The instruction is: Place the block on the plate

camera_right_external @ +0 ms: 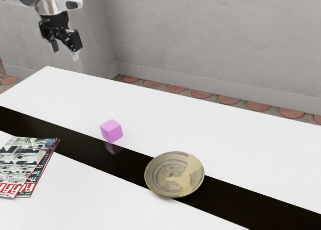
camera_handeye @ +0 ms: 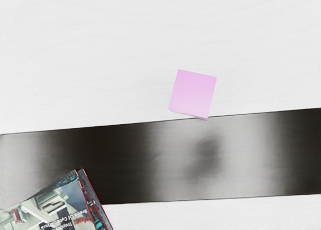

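the robot's end effector [camera_right_external: 65,51] hangs in the air toward the exterior view's upper left, well above the level of the worktop [camera_right_external: 210,121], its two fingers standing apart in a wide stance with nothing between them. the task's pink block [camera_right_external: 111,131] sits on the white surface, right at the border of the glossy dark strip [camera_right_external: 125,162] that runs the length of the worktop; one of its lower corners meets that border, and a faint pink reflection shows in the strip just beside it. the wrist view looks down on the block's flat top, with a thin sliver of one side, turned slightly askew to the strip. the block is off the plate [camera_right_external: 151,185], which lies farther toward the exterior view's right and nearer that camera. the plate is round, shallow and beige, with a patterned middle and a brighter patch across part of it; it rests mostly on the dark strip. magazines [camera_right_external: 20,164] lie overlapping at the exterior view's left, well apart from the block, their corner reaching over the strip. behind the worktop are a grey wall [camera_right_external: 200,44] and a floor with rounded reddish tiles [camera_right_external: 200,94].
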